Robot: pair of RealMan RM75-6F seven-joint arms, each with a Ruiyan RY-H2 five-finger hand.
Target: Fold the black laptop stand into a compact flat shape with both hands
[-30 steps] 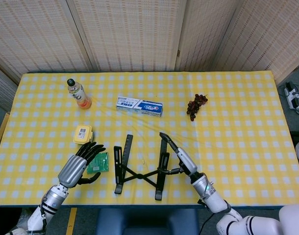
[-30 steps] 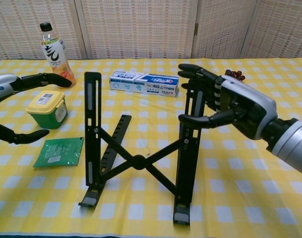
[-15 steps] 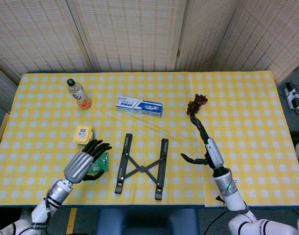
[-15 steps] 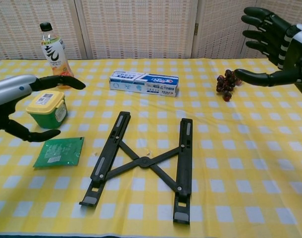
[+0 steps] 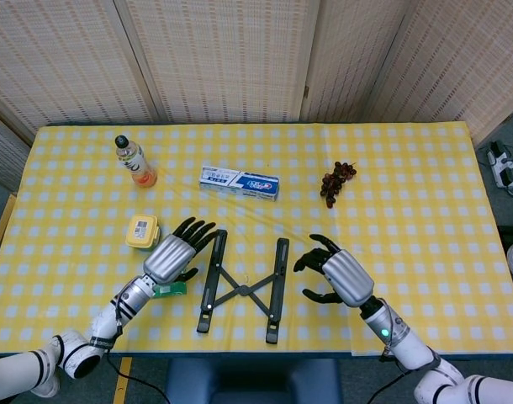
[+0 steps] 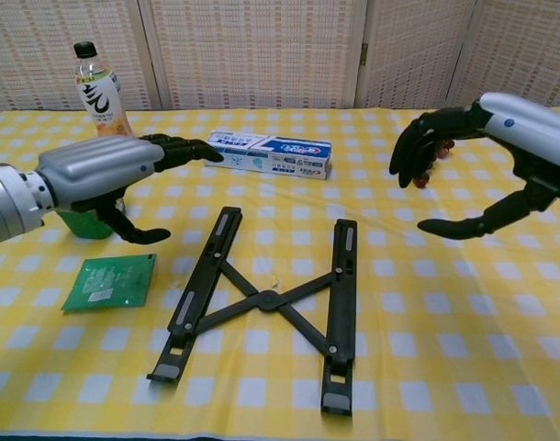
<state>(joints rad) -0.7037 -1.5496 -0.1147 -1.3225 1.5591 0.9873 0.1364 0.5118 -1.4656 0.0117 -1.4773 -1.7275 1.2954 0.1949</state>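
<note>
Now both hands, left hand (image 5: pixel 174 254) and right hand (image 5: pixel 339 274), flank the flat laptop stand (image 5: pixel 242 288).

left hand (image 5: pixel 177 255), right hand (image 5: pixel 339 273), both spread, empty

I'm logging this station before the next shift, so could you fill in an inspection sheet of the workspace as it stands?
Surface: table under a yellow-and-white checked cloth, flat.
Job's things: black metal laptop stand lying flat, its crossed struts and two rails spread apart.
Clutter: orange drink bottle, blue-and-white toothpaste box, bunch of dark grapes, yellow-lidded tub, green packet.
Hands: left hand open beside the stand's left rail; right hand open beside the right rail; neither touches it.
Cables: white plug and cord on the floor.
Surroundings: woven folding screens behind.
</note>
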